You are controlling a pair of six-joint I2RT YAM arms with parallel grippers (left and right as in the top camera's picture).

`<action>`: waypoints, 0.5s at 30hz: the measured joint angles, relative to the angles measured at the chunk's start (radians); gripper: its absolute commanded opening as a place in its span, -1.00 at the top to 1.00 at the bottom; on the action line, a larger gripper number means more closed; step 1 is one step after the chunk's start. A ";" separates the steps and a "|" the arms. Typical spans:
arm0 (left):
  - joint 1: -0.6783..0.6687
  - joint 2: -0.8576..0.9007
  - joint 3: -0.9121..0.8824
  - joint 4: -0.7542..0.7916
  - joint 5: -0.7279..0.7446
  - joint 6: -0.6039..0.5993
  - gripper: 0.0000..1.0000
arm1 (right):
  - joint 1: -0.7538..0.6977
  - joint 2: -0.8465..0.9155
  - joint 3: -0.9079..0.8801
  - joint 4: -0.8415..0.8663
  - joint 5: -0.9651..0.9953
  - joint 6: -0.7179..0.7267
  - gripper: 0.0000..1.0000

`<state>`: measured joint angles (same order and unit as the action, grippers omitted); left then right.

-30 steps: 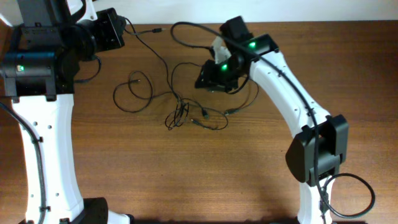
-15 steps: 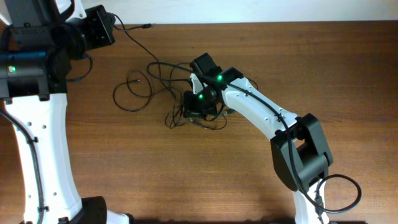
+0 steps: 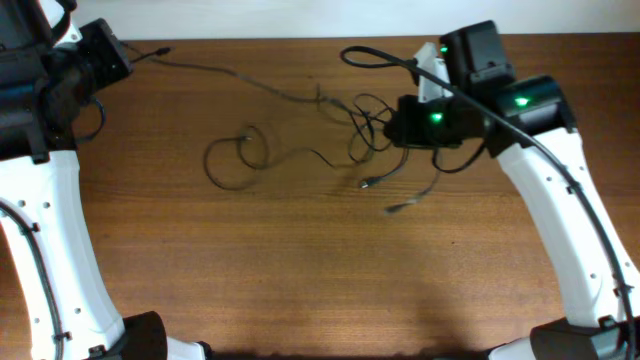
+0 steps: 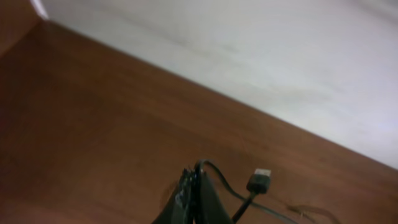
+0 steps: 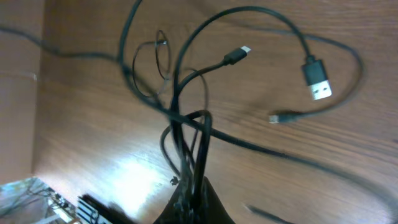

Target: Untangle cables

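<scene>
The bench (image 3: 300,280) carries everything. The left arm (image 3: 50,200) reaches to its far left corner and the right arm (image 3: 560,180) is over its far right side, so the two sets of jaws stand well apart. I judge that spread to be the point of the pose: it draws the cables (image 3: 355,125) lengthwise so the strands can slide out of one another.

The left jaws are pressed together on a single cord, pinching it just behind its plug (image 4: 260,180), which sticks out past the tips. From there the cord runs fairly straight across the bench toward the right jaws. The right jaws are closed on a bunch of several strands, gripped right at the knot (image 5: 180,121). Holding there probably anchors the tangle against the pull from the far end.

A slack loop (image 3: 212,165) lies between the two sets of jaws, nearer the left, not yet drawn out. Beyond the right jaws the loose ends lie free: a broad USB plug (image 5: 317,84) and a smaller one (image 5: 239,55). The knot looks open in places but not cleared.
</scene>
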<state>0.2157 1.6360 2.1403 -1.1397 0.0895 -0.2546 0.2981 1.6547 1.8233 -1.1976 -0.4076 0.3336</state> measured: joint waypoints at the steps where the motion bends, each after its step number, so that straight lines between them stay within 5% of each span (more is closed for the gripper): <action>1: 0.000 0.000 0.000 -0.011 -0.016 0.000 1.00 | -0.015 -0.008 0.000 -0.009 0.000 -0.013 0.92; 15: 0.000 0.153 0.003 -0.100 -0.086 0.055 1.00 | -0.042 -0.062 0.180 -0.146 0.002 -0.077 0.92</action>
<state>0.2157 1.7889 2.1433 -1.2400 0.0032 -0.1997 0.2558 1.5929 2.0037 -1.3441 -0.4053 0.2562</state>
